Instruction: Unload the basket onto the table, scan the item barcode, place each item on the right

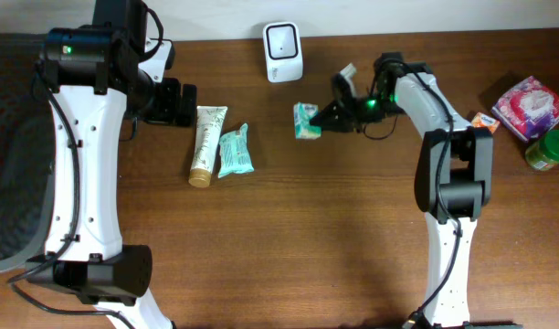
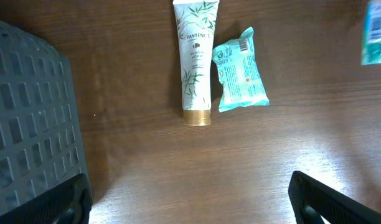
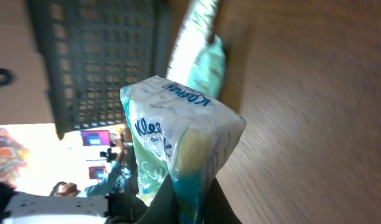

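Fingers of the right gripper clamp a mint-green plastic tissue pack at five o'clock of the white scanner, lettering legible only wrist-side; left gripper gapes empty.

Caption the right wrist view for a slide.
Right gripper shut on a teal-and-white plastic tissue pack, dark grid-walled basket behind.

right gripper pinching tissue pack, dark basket behind, wooden table
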